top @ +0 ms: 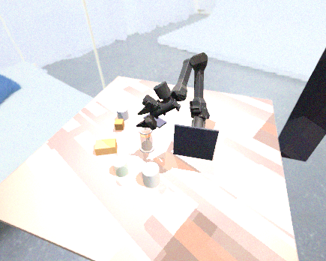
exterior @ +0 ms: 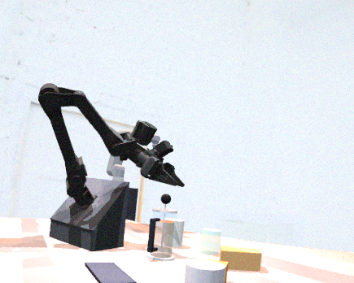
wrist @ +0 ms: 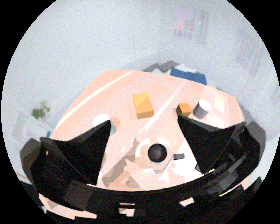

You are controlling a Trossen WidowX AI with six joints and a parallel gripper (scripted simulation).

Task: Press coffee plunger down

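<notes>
Where the patterned pink-and-white table (top: pixel 221 192) carries the task's object, a coffee press (exterior: pixel 163 236) is seen standing upright as a clear, glassy cylinder with a flat black handle on one side and a thin rod ending in a small black spherical knob (exterior: pixel 165 198). Behind the press, the dark, faceted arm (exterior: pixel 61 135) is mounted on a slanted grey block base (exterior: pixel 93 218). A matte yellow-orange rectangular block (top: pixel 105 146) and a smaller orange cube (top: pixel 118 124) are placed beside the press, on the side away from the base. Two plain cylinders, one pale green (top: pixel 121 170) and one light grey (top: pixel 151 175), are set near the press toward the table's front edge, and a flat dark panel (exterior: pixel 110 272) lies on the table close to the press. The gripper (exterior: pixel 172 178) is positioned above the knob and apart from it, with visible space between the pointed black fingertips and the ball. The jaws are spread almost to their full width, and nothing is held or touched by them. From the wrist view, the knob (wrist: pixel 156 153) is framed in the gap between the two wedge-shaped fingers.
</notes>
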